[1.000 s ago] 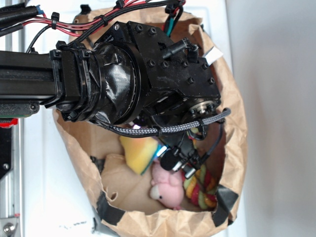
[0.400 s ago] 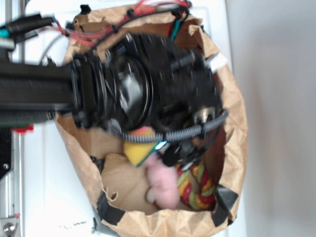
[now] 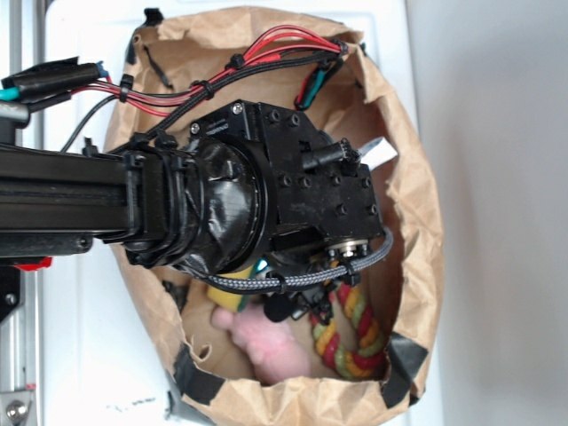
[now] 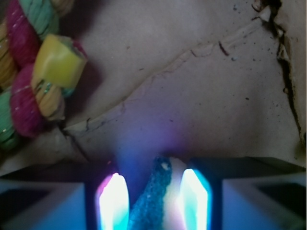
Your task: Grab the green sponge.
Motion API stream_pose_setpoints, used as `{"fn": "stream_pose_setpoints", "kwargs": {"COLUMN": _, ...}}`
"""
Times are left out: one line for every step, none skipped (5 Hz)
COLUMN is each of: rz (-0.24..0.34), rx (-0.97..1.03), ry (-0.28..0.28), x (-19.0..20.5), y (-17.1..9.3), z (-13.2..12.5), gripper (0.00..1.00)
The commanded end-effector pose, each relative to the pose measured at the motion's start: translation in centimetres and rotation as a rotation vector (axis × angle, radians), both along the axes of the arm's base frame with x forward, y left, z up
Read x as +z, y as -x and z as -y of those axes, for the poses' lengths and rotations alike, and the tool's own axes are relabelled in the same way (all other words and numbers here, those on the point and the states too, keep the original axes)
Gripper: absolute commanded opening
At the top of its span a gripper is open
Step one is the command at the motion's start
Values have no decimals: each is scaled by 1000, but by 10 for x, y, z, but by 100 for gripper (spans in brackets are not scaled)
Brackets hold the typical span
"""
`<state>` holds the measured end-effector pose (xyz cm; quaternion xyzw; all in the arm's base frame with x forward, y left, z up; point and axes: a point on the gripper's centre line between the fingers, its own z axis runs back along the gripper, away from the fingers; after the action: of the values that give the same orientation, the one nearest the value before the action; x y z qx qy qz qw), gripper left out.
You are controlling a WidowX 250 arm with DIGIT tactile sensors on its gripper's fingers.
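1. Small rectangular kitchen sponge, yellow foam body with dark green scouring layer (image 4: 152,203): only a narrow wedge shows in the wrist view, at bottom centre.
2. Visible part: rough, speckled green face on the left, pale foam edge on the right, narrowing to a rounded tip at the top.
3. Pose: stands on edge between the two lit jaws, tip toward the creased brown paper.
4. Exterior view: only a yellow corner with a green sliver (image 3: 232,299) shows; rest hidden.
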<state>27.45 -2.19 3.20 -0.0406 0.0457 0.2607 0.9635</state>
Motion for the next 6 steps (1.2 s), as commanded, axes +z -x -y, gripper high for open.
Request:
{"fn": "stream_pose_setpoints", "kwargs": {"rz": 100, "rx": -29, "ry": 2, "x": 29, "y": -5, "z": 2, "gripper": 0}}
{"fn": "stream_pose_setpoints", "kwargs": {"rz": 106, "rx": -30, "ry": 0, "x": 32, "y": -7, "z": 1, "gripper": 0}}
{"fn": "stream_pose_setpoints", "kwargs": {"rz": 113, "rx": -27, "ry": -11, "x": 38, "y": -7, "z": -4, "gripper": 0}}
{"fn": "stream_pose_setpoints", "kwargs": {"rz": 158, "rx": 3, "ry": -28, "x": 60, "y": -9, "z": -19, "gripper": 0}}
{"fn": "stream_pose_setpoints", "kwargs": {"rz": 213, "rx": 43, "ry": -34, "x": 92, "y": -13, "z": -32, "gripper": 0}}
{"fn": "stream_pose_setpoints", "kwargs": {"rz": 212, "rx": 43, "ry": 21, "x": 126, "y": -14, "z": -35, "gripper": 0}}
